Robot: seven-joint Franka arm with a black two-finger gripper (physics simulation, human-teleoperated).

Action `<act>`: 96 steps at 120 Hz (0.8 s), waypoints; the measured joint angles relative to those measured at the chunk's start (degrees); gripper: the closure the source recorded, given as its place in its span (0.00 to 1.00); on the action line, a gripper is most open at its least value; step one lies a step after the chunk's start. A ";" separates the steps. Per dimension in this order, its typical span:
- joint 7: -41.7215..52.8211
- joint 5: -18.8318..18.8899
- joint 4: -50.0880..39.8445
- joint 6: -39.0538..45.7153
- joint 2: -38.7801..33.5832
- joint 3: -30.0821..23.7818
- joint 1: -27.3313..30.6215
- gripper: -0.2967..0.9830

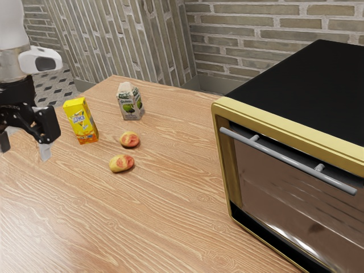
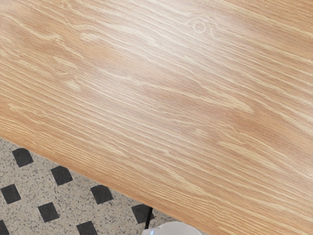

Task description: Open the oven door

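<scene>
The oven [image 1: 301, 85] sits on the table [image 1: 165, 222], its door [image 1: 273, 190] closed; the bar handle [image 1: 284, 158] runs lengthwise along the door's top, well apart from the released, empty gripper [image 1: 25, 147], so the lone arm must reach toward the exterior view's right

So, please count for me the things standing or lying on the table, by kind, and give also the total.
Cartons: 2
Fruits: 2
Oven: 1
Total: 5
</scene>
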 joint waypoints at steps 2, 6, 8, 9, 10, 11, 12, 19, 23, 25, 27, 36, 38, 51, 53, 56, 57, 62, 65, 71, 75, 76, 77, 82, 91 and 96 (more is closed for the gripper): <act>-0.87 -0.06 -0.03 1.02 -0.03 0.01 -0.01 0.23; -2.53 -0.27 -0.06 2.84 -0.40 -0.02 -0.01 0.23; -3.33 -0.37 -0.07 3.62 -0.56 -0.03 -0.02 0.23; -3.72 -0.42 -0.08 3.97 -0.71 -0.05 -0.01 0.23; -4.10 -0.46 -0.08 4.30 -0.86 -0.09 -0.01 0.23; -4.49 -0.54 -0.08 4.62 -1.11 -0.16 -0.01 0.23; -4.86 -0.60 -0.08 4.92 -1.32 -0.22 -0.01 0.23; -7.39 -1.40 -0.07 6.52 -2.98 -0.63 -0.04 0.23; -8.79 -1.67 -0.05 7.19 -3.49 -1.53 0.01 0.23; -9.51 -1.78 -0.05 7.47 -3.65 -2.01 0.02 0.23; -10.25 -1.88 -0.04 7.69 -3.81 -2.42 0.02 0.23; -13.41 -2.51 -0.04 8.36 -4.39 -5.23 1.07 0.23; -14.06 -2.87 -0.20 8.55 -4.50 -7.45 3.35 0.23; -17.78 -8.72 -6.57 14.24 -6.99 -19.15 15.54 0.23; -18.29 -10.03 -9.04 16.68 -7.34 -20.21 16.14 0.23; -19.03 -12.10 -11.95 20.42 -7.55 -21.61 16.81 0.23; -19.27 -12.78 -12.72 21.66 -7.57 -22.09 16.99 0.23; -20.42 -16.45 -15.83 27.70 -7.62 -24.78 18.22 0.23; -21.07 -18.42 -17.68 31.11 -8.00 -26.23 18.87 0.23; -22.29 -21.88 -23.06 37.88 -10.65 -29.30 19.97 0.23; -22.90 -24.31 -25.53 41.75 -12.11 -31.31 21.03 0.23; -23.03 -24.97 -25.95 42.64 -12.32 -31.80 21.23 0.23; -23.15 -25.62 -26.32 43.53 -12.50 -32.32 21.43 0.23; -23.75 -28.28 -27.68 47.66 -13.35 -34.44 21.75 0.23; -24.78 -31.01 -29.49 53.29 -15.71 -35.38 18.35 0.23; -25.31 -31.78 -29.98 55.63 -16.34 -34.94 15.92 0.23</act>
